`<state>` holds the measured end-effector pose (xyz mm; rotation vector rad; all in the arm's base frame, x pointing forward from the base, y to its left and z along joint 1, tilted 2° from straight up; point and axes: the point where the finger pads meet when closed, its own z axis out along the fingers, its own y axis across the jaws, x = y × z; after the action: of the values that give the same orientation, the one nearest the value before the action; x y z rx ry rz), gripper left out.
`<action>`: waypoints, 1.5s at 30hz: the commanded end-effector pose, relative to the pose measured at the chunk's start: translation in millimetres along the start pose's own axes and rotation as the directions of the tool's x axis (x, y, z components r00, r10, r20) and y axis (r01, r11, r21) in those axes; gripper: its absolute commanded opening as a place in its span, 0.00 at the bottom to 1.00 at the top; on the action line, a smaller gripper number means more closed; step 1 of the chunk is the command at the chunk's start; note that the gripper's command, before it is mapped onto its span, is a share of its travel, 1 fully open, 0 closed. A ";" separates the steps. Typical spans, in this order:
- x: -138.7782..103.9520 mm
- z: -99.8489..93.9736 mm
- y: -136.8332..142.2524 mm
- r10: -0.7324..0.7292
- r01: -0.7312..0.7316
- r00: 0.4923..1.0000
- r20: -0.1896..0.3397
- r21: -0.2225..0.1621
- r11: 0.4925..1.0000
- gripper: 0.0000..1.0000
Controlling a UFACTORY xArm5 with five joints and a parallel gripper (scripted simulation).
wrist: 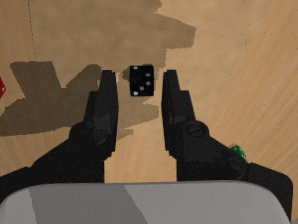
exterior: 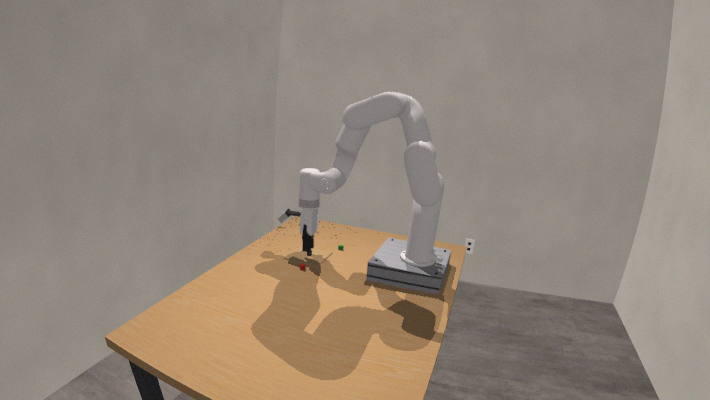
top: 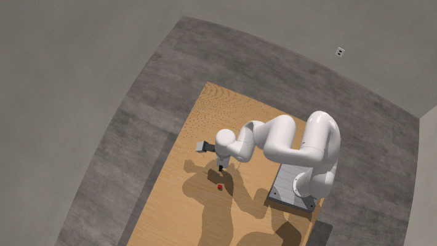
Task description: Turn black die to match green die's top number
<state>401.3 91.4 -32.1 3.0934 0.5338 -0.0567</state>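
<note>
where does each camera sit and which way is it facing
Top: high above the table, facing steeply down; shows the white arm from above, plus its base plate.
Exterior: off beyond the table's near end, facing down along it toward the back wall; shows the whole arm from the side.
Wrist: carried beside the jaws, facing down past them; both black jaws frame the black die.
Shared: top and exterior both show the red die; exterior and wrist share the green die.
</note>
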 end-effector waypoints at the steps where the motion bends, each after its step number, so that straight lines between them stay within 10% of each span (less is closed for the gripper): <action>1: 1.3 -1.1 0.1 0.000 0.000 1.000 -0.003 0.000 1.000 0.31; 45: 1.3 18.4 -0.8 0.000 0.000 1.000 -0.003 0.000 1.000 0.31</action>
<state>400.3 92.2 -51.5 3.0933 0.5338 -0.0565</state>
